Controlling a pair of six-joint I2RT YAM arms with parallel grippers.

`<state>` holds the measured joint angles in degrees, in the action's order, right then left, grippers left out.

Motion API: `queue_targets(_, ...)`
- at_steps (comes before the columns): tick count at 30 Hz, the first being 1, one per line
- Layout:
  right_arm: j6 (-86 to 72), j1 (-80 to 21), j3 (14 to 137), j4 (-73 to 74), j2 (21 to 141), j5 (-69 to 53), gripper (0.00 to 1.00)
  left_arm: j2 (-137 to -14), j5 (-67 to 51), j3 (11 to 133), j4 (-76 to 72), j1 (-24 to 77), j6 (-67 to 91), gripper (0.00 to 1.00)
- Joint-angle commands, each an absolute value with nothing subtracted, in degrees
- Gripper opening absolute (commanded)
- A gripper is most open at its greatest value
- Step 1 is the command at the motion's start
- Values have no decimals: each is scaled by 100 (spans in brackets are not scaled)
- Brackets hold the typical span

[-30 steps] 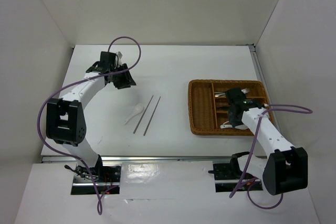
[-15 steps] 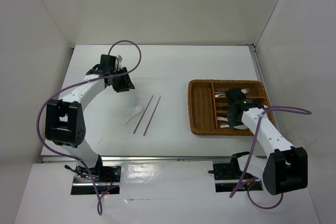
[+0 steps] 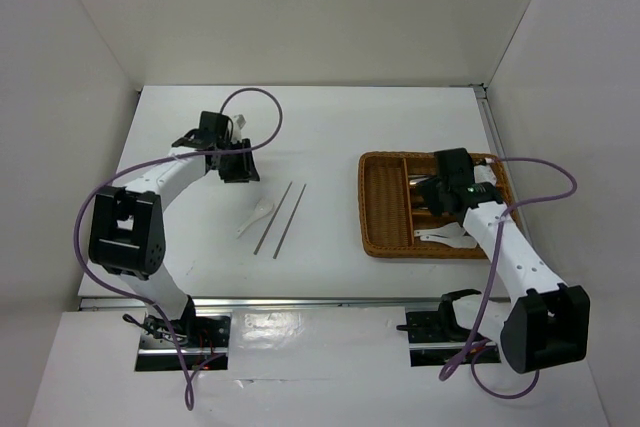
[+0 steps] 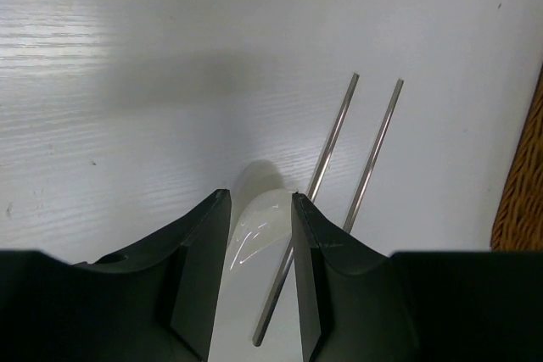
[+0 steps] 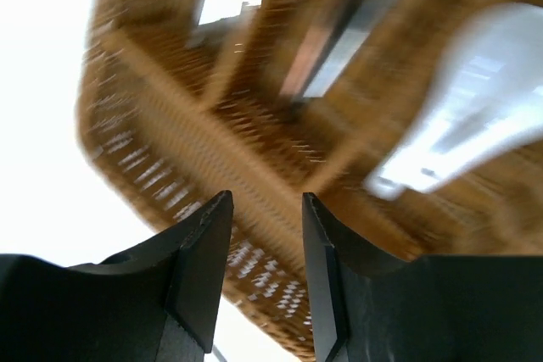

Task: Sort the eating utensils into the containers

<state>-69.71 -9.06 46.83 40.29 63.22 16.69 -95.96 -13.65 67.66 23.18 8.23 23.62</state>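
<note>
A white spoon lies on the table beside two thin dark chopsticks. My left gripper hovers just behind them, open. In the left wrist view the spoon shows on the table between the open fingers of the left gripper, with the chopsticks to its right. The brown wicker tray stands at the right. My right gripper is over it, open and empty. Two more white spoons lie in the tray's near compartment. The right wrist view is blurred: the right gripper, the tray's wall, these white spoons.
Silver and dark utensils lie in the tray's other compartments, partly hidden under the right arm. White walls enclose the table on three sides. A purple cable loops off the right arm beyond the tray's right edge.
The right gripper has opened and moved toward the tray's far side, leaving a white spoon in the near compartment. The left gripper has moved lower, toward the spoon on the table.
</note>
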Motion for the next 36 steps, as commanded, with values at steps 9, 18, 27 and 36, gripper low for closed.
queue_targets(9,-5423,-1020,4931,2347,6855,642,46,-9976,-836,6540,2188,1441,1749,46)
queue_targets(18,-5309,-1020,4808,2294,6855,642,46,-9853,-782,6205,2188,1441,1697,46)
queue_targets(27,-5309,-1020,4808,2294,6908,642,47,-10028,-914,6100,2013,1441,1591,46)
queue_targets(36,-5309,-1020,4808,2294,6908,694,47,-10327,-1555,6039,1732,1441,1372,44)
